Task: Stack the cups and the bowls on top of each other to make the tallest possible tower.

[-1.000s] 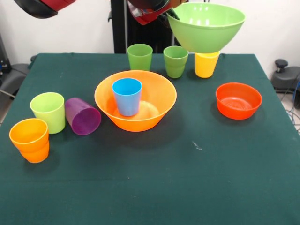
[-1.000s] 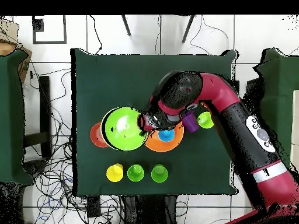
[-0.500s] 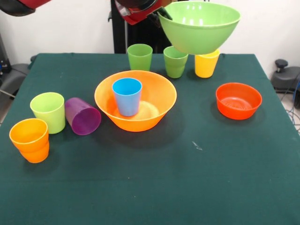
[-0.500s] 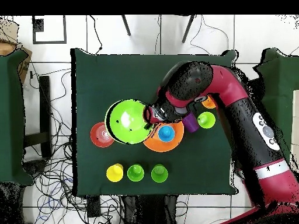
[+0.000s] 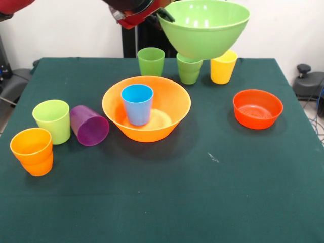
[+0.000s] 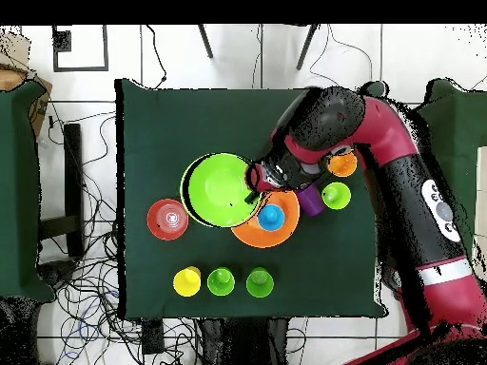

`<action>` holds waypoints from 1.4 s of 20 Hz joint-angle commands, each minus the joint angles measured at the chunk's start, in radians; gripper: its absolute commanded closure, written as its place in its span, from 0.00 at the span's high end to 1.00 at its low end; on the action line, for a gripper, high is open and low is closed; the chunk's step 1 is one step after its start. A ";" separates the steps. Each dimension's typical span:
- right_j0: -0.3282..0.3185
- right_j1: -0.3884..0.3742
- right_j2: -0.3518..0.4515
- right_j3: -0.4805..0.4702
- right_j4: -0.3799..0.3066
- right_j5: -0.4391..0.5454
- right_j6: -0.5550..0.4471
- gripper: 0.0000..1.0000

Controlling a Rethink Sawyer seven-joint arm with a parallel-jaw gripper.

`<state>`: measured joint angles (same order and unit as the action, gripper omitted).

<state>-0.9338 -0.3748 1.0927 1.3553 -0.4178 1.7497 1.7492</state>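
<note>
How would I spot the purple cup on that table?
Find the large orange bowl in the middle of the green table. Beside it, toward the lime cup, lies the purple cup. It is the only cup tipped on its side.

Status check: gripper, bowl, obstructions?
Gripper shut on lime-green bowl, held aloft. Blue cup upright in orange bowl. Nothing in the way.

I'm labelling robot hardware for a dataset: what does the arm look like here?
The arm is thick and rounded, with glossy red shells and black joint sections. A white marking shows on its lower link. The gripper end looks dark and compact.
</note>
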 commanded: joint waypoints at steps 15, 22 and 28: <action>0.021 0.071 -0.032 -0.199 -0.091 0.188 -0.504 0.00; 0.017 0.063 -0.030 -0.202 -0.086 0.154 -0.484 0.00; 0.012 0.054 -0.029 -0.203 -0.093 0.136 -0.486 0.00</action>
<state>-0.9335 -0.3152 1.0927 1.1995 -0.4458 1.8615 1.6019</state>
